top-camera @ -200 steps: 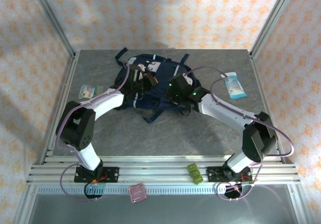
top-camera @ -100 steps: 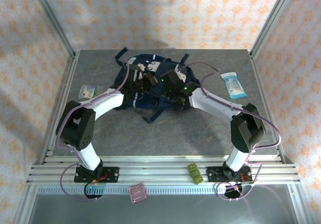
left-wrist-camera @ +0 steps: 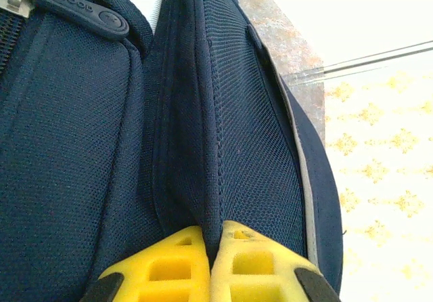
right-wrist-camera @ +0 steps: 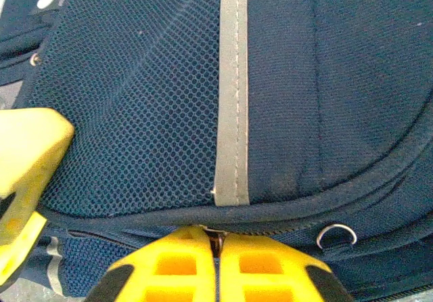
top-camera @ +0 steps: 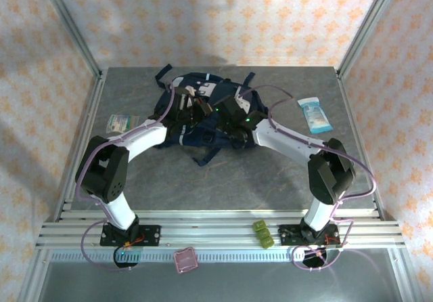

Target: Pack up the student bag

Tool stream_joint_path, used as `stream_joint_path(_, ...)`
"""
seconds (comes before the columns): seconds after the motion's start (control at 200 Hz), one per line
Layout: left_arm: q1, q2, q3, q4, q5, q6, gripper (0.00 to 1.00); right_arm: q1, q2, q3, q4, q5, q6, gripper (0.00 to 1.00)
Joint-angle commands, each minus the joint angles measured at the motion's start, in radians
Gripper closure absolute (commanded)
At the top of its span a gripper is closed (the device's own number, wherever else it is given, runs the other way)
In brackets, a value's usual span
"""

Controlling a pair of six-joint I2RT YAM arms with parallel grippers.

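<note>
Pinching student bag (left-wrist-camera: 81, 146) fold: left gripper (left-wrist-camera: 211, 244) closed | right gripper (right-wrist-camera: 216, 248) closed on bag seam | blue-white packet (top-camera: 315, 114) off its right | green packet (top-camera: 122, 122) left of left gripper

Reaching both arms forward and inward, pinching left claw (left-wrist-camera: 211, 238) and right claw (right-wrist-camera: 218, 238) shut, near each other.

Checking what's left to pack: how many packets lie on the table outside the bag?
2: a greenish packet left of the student bag, a light-blue packet right of it; more may be hidden.
</note>
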Motion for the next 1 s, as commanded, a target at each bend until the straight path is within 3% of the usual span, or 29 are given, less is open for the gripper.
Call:
stream_joint_path(0.0,-0.013,-0.059,0.02,0.145,0.07,-0.009,1.0,0.003,0.056,0.025,0.025,0.041,0.009,0.87)
stream_joint_path(0.06,-0.013,-0.057,0.02,0.146,0.072,-0.011,1.0,0.003,0.061,0.019,0.042,0.048,0.013,0.8)
stream_joint_path(0.215,-0.014,-0.052,0.025,0.148,0.073,-0.014,1.0,0.003,0.062,0.004,0.086,0.066,0.024,0.76)
stream_joint_path(0.32,-0.014,-0.048,0.029,0.151,0.073,-0.017,1.0,0.003,0.04,-0.049,0.167,0.065,0.017,0.85)
stream_joint_path(0.415,-0.014,-0.046,0.028,0.151,0.073,-0.015,1.0,0.003,0.053,-0.032,0.131,0.106,0.011,1.0)
stream_joint_path(0.596,-0.009,-0.05,0.017,0.125,0.057,0.012,1.0,0.003,0.045,-0.032,0.06,0.126,-0.023,1.0)
stream_joint_path(0.801,0.001,-0.058,-0.015,0.077,0.026,0.076,1.0,-0.009,-0.03,-0.071,-0.092,0.081,-0.169,1.0)
stream_joint_path(0.996,0.003,-0.063,-0.059,0.075,0.026,0.104,1.0,-0.078,-0.088,-0.159,-0.198,0.076,-0.267,1.0)
